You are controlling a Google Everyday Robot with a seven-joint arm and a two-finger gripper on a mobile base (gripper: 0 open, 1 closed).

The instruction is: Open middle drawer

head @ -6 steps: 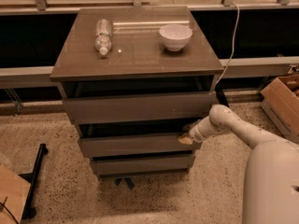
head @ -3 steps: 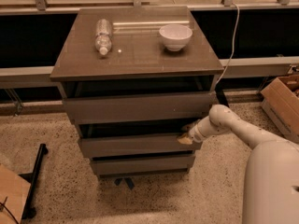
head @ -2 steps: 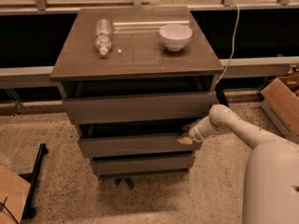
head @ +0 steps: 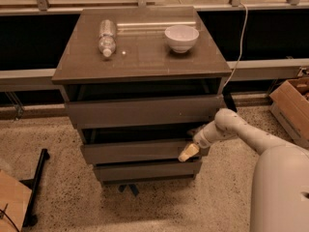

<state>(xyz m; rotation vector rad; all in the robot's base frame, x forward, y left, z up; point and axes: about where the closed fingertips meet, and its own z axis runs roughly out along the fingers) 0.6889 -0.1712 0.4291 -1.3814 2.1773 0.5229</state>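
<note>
Little has changed in 2 seconds: the gripper (head: 188, 152), though now wide open, sits at the cabinet's (head: 145, 57) right edge against the middle drawer (head: 135, 151), which is barely out, so the pull seems stalled.

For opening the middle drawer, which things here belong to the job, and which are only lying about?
Job: middle drawer; gripper, at that drawer's right end.
Lying about: bottle and bowl on the cabinet top; cardboard box.
</note>
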